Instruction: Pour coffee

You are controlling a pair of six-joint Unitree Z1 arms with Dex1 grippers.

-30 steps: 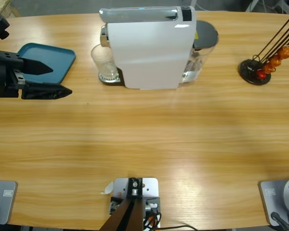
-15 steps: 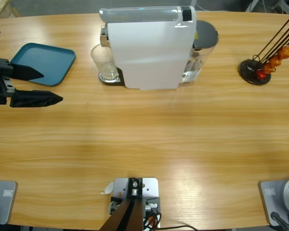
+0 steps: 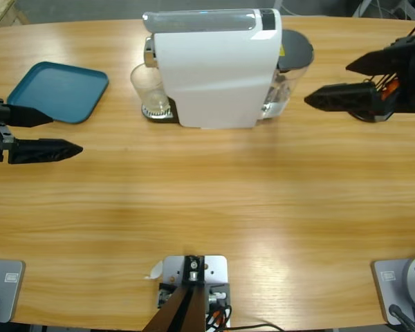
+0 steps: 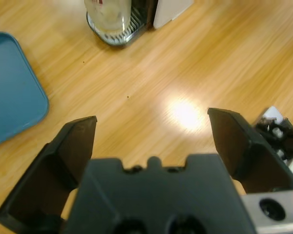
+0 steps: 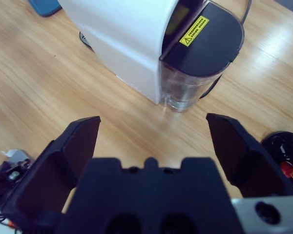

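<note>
Your left gripper (image 3: 59, 131) sits at the table's 9 o'clock edge with its jaws spread wide and nothing between them, the tips pointing toward 3 o'clock. Just beyond it, toward 12 o'clock, lies a teal tray (image 3: 59, 90); the upper jaw overlaps the tray's near edge in the high view, but it is well above the tray and does not touch it.

Your right gripper (image 3: 328, 83) comes in from the 3 o'clock edge, also spread open and holding nothing, tips pointing toward the machine (image 3: 214, 69). That white machine stands at the table's 12 o'clock, with a dark-lidded clear tank (image 3: 290, 66) against its 3 o'clock side. The right jaws stop near the tank, apart from it.

The glass (image 3: 151, 90) stands on the round drip grille at the machine's 9 o'clock side, under the spout. From above it looks clear; the left wrist view cuts off its top and shows only a pale lower part (image 4: 110, 14), so no coffee can be made out in either view.

Between your left gripper and the glass there is only bare table (image 3: 207, 200). The machine's body stands between your right gripper and the glass.

The capsule stand (image 3: 373, 104) at 3 o'clock is mostly hidden behind the right gripper; only its dark base and a few orange capsules show.
</note>
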